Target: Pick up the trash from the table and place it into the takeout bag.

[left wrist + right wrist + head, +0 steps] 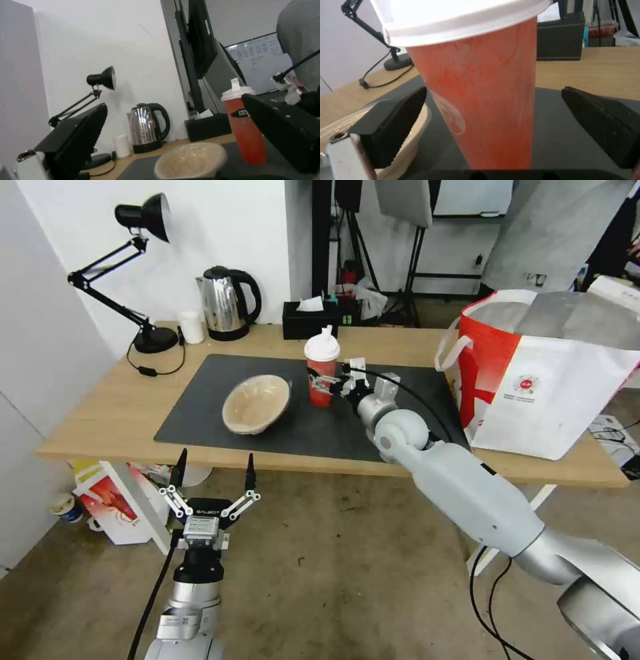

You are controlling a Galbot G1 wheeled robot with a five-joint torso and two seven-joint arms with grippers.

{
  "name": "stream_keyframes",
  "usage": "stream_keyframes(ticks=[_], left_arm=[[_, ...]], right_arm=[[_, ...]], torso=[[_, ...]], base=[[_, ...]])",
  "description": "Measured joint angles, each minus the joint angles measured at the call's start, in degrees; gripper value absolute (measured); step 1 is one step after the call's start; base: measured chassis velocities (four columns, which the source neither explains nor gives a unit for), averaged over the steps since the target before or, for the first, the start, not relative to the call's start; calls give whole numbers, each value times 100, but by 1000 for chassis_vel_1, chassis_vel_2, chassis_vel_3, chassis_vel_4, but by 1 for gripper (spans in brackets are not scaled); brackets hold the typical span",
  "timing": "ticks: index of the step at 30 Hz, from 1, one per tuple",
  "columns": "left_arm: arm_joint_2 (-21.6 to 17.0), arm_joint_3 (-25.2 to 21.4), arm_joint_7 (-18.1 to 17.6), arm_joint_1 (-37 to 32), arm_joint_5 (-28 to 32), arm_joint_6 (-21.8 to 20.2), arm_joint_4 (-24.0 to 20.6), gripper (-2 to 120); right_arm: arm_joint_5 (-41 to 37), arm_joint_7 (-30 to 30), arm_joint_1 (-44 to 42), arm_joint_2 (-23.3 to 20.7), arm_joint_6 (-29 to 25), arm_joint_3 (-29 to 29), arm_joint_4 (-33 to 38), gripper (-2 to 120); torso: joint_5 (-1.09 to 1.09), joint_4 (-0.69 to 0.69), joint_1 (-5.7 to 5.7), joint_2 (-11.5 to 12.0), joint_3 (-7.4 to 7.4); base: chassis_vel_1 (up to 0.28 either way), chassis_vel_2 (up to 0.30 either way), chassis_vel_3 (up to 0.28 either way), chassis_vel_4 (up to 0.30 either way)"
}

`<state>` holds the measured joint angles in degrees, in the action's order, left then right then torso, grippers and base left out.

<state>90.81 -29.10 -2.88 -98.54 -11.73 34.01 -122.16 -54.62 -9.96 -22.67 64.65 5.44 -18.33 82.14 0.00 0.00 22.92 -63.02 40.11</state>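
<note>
Between the spread right tool (323,381) fingers stands the red cup (322,369).

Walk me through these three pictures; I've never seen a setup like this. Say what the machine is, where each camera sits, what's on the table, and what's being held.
This is a wheeled robot with two arms. The head view looks down from its head; the other two come from cameras on its wrists. The table carries a dark mat with a tan paper bowl and a red drink cup, plus the takeout bag, a lamp, a kettle, a small white cup and a tissue box. The right gripper has its jaws open on either side of the cup, not clamped. The left gripper waits open in front of the table. Nothing is held yet.
</note>
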Motion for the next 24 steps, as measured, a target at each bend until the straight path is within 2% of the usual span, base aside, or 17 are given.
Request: stream_keyframes(ticks=[8,12,14,16,17,22,24], left_arm=[[19,10,0,0,0,13,-17,100],[15,7,0,0,0,15,-35,100],[14,4,0,0,0,14,-47,100],[14,0,0,0,0,14,-66,100],[14,0,0,0,0,14,-66,100],[-7,-21,-1,0,5,15,-93,100],[-8,-23,-2,5,6,15,-93,100]], right_arm=[[40,33,20,31,0,-9,-116,100],[40,70,28,43,2,-9,-119,96],[39,110,37,32,10,-14,-106,89],[34,144,38,23,12,-14,-108,78],[34,144,38,23,12,-14,-108,78],[9,202,23,-27,14,-13,-52,58],[0,210,14,-40,16,-11,-15,54]], torso=[[0,0,0,0,0],[0,0,0,0,0],[0,0,0,0,0],[0,0,0,0,0],[0,0,0,0,0],[0,0,0,0,0],[0,0,0,0,0]], base=[[0,0,0,0],[0,0,0,0],[0,0,0,0],[0,0,0,0],[0,0,0,0],[0,0,0,0],[0,0,0,0]])
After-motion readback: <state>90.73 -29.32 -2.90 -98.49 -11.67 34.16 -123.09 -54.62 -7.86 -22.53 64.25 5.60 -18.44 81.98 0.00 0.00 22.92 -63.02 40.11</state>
